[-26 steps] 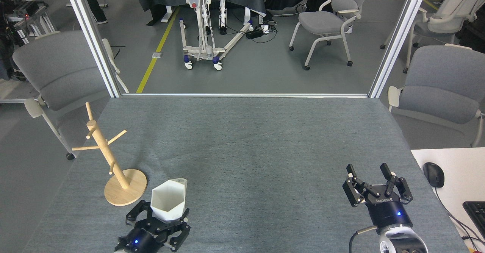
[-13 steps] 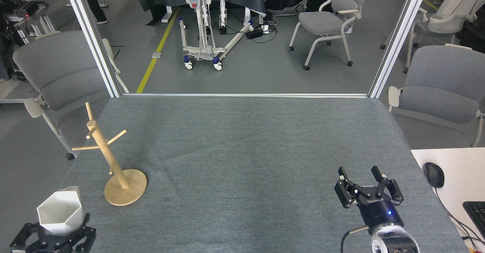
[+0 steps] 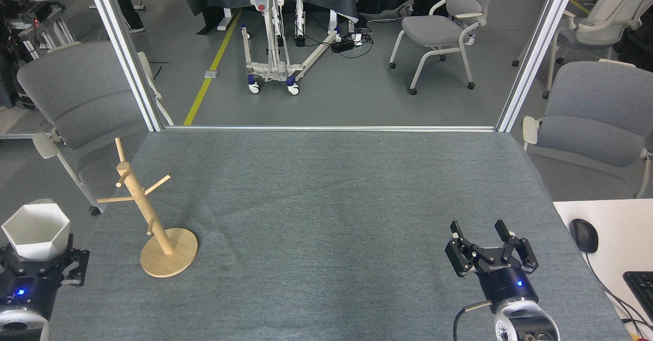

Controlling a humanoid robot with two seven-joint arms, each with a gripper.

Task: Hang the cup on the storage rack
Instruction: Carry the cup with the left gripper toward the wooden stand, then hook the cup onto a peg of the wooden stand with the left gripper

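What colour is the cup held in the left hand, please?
Plain matte white, inside and out; the cup shows clearly in the head view, held by the left hand.

1. Our left pincer point(image 3: 35, 259) sits at the near left corner, just off the surface's left edge, pointing up and away from us, its fingers clasped around the cup point(image 3: 35, 230).
2. Our right pincer point(image 3: 491, 236) rises near the surface's near right corner, fingers spread apart and empty, wrist below it.
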